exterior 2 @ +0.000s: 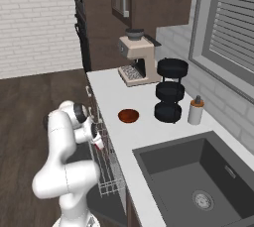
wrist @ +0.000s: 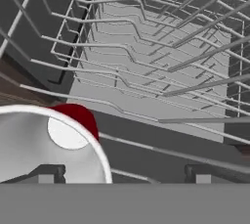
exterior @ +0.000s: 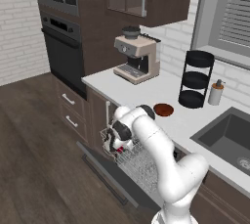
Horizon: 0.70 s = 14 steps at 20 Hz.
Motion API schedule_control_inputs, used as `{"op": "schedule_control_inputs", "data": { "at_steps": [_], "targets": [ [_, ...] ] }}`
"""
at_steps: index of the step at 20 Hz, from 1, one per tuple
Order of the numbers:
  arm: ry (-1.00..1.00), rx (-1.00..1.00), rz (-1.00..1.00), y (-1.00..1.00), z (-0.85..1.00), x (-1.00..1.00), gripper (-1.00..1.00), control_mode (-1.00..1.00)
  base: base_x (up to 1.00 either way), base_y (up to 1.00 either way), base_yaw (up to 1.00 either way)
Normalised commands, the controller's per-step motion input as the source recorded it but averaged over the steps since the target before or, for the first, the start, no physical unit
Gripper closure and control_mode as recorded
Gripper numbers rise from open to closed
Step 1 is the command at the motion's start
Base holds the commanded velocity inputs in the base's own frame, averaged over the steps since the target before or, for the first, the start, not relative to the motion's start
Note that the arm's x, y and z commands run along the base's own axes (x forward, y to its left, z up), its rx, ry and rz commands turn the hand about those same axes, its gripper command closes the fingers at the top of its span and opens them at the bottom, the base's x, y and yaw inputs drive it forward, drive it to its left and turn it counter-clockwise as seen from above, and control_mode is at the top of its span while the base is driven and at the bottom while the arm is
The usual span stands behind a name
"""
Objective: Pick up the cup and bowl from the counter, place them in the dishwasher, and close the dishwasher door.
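My gripper hangs open over the dishwasher's wire rack, its fingertips set wide apart. The red cup with its white rim sits low in the rack at my left fingertip, mouth toward the hand camera, not pinched between the jaws. The reddish-brown bowl rests on the light counter. The dark dishwasher door lies dropped down, open below the rack.
A beige coffee machine stands at the back of the counter. A black tiered rack and a beige bottle stand near the wall. The dark sink lies right, a wall oven left.
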Motion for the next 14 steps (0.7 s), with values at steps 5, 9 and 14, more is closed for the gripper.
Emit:
{"op": "schedule_control_inputs", "data": {
  "at_steps": [5,9,14],
  "targets": [
    [0.0,0.0,0.0,0.0,0.32,-0.39,-1.0,-1.0,0.0,0.0,0.0],
    [-0.05,0.01,0.0,0.0,0.47,-0.51,-1.0,-1.0,0.0,0.0,0.0],
    [-0.09,0.08,-0.04,-0.2,0.89,-0.38,-1.0,-1.0,0.0,0.0,0.0]
  ]
}}
